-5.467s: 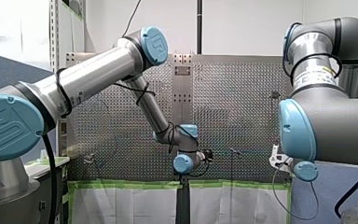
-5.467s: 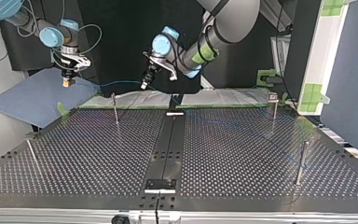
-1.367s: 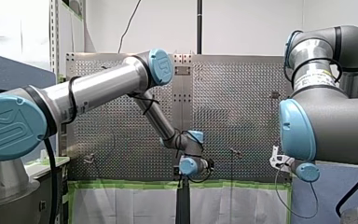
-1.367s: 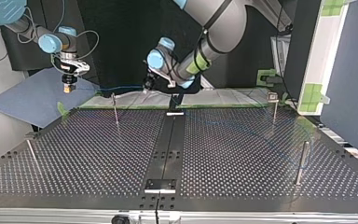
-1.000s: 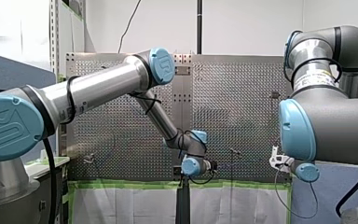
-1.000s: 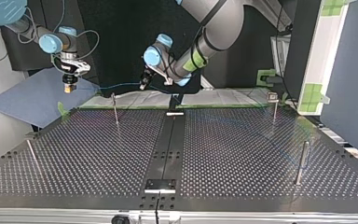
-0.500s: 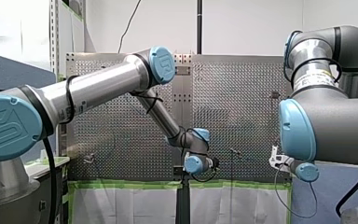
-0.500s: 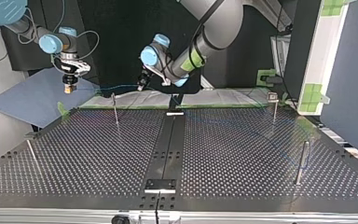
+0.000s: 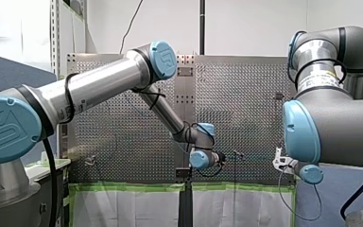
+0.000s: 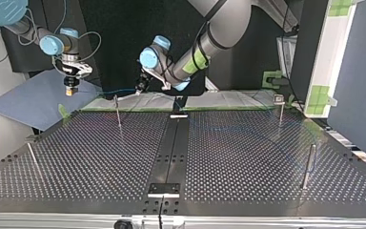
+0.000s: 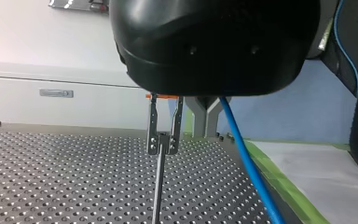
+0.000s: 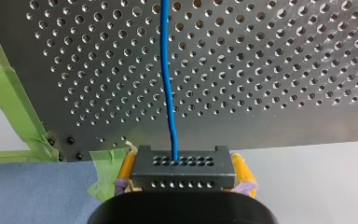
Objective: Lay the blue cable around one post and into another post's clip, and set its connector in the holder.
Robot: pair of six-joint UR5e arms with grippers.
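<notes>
Falling bright and even from above onto the perforated table (image 10: 100, 157), glinting on the near right post (image 10: 308, 164); gleaming in streaks along my left arm (image 9: 99, 85); sinking into black shadow beyond the table's far edge in the top view.

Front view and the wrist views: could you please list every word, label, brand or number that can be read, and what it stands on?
Round blue plastic joint cap: a raised logo mark, letters not legible.
White and yellow sticker on my right arm: too small to read.
Grey plate on the white panel: blurred.
Nothing reads as text.
</notes>
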